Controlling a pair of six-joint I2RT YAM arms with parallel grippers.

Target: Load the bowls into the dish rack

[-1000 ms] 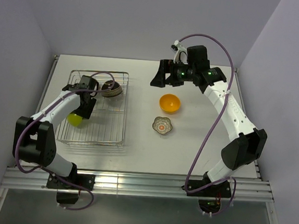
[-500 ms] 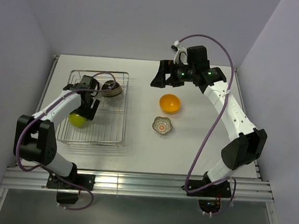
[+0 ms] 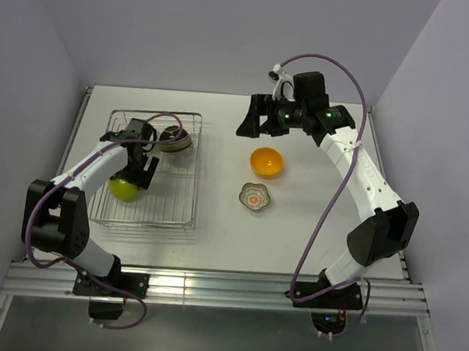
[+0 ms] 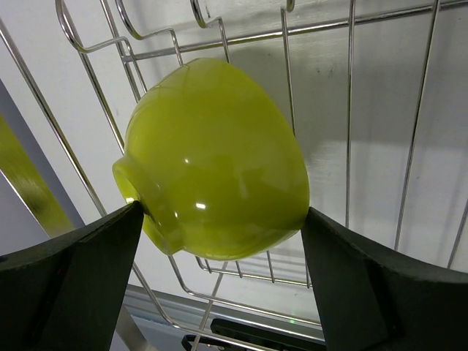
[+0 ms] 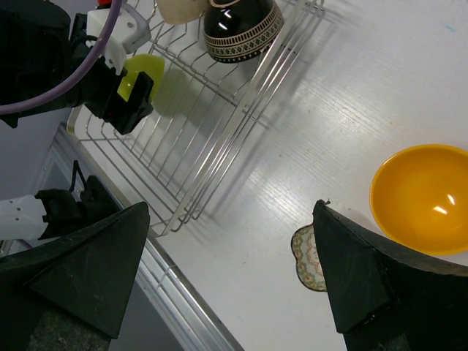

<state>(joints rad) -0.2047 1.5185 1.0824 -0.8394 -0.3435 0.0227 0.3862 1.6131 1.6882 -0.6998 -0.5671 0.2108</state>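
The orange bowl (image 3: pixel 267 162) and the scalloped bowl (image 3: pixel 255 196) sit upright on the surface (image 3: pixel 320 224), well apart from the dish rack (image 3: pixel 178 207) to their left; the right hand (image 3: pixel 254 121) hangs wide and empty just beyond the orange one, so that arm is much the nearer; the left hand (image 3: pixel 133 179) stands wide astride the lime-green bowl (image 4: pixel 219 161), which lies tipped on the rack's wires.
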